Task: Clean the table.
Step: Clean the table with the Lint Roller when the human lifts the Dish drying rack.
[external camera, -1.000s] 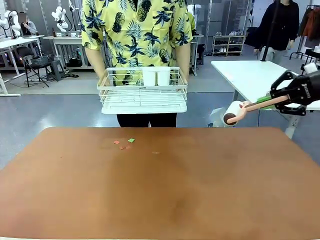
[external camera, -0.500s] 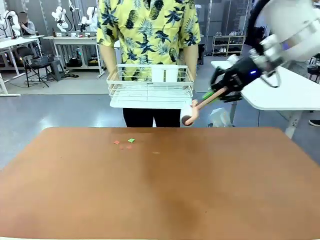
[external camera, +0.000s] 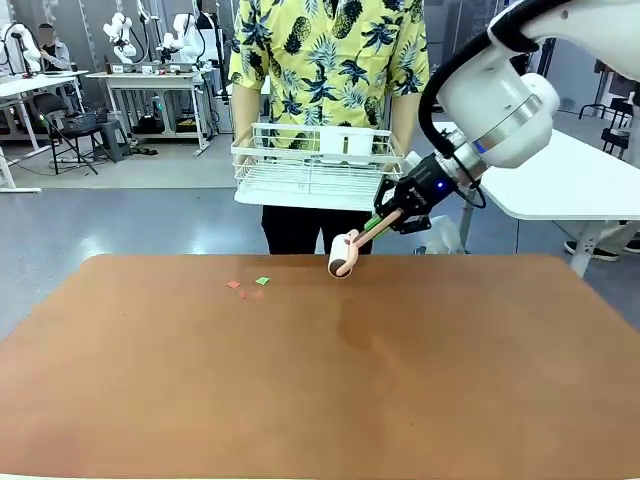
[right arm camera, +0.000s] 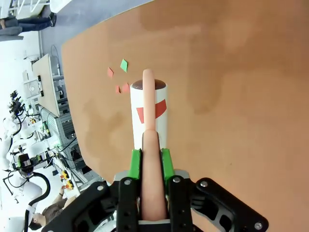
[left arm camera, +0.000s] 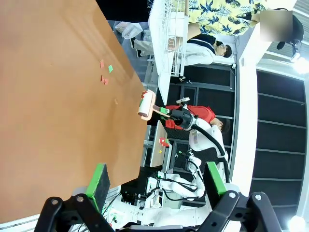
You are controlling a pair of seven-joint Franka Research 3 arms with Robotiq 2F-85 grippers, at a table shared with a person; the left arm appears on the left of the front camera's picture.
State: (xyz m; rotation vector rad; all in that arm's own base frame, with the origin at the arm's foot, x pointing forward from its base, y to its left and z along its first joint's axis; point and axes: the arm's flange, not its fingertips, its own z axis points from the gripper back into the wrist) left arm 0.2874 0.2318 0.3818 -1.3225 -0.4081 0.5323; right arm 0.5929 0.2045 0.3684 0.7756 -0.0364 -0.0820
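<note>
The table (external camera: 320, 370) has a reddish-brown top with a few small paper scraps (external camera: 250, 285), orange and green, near its far left. My right gripper (external camera: 388, 220) is shut on the pink handle of a lint roller (external camera: 343, 256), whose white head hangs just above the table's far edge, to the right of the scraps. In the right wrist view the right gripper (right arm camera: 150, 163) clamps the handle, and the roller (right arm camera: 149, 108) points toward the scraps (right arm camera: 119, 77). My left gripper (left arm camera: 157, 180) stands open over the table (left arm camera: 48, 96) with nothing between its green pads.
A person stands at the far side holding a white dish rack (external camera: 315, 165) above the table's far edge, close behind the roller. A white-topped table (external camera: 560, 165) stands at the back right. A clear plastic bag (external camera: 442, 236) lies on the floor below it.
My right arm has swung left from the picture's right edge, carrying the roller down to the table's far edge. The person has stepped right with the rack.
</note>
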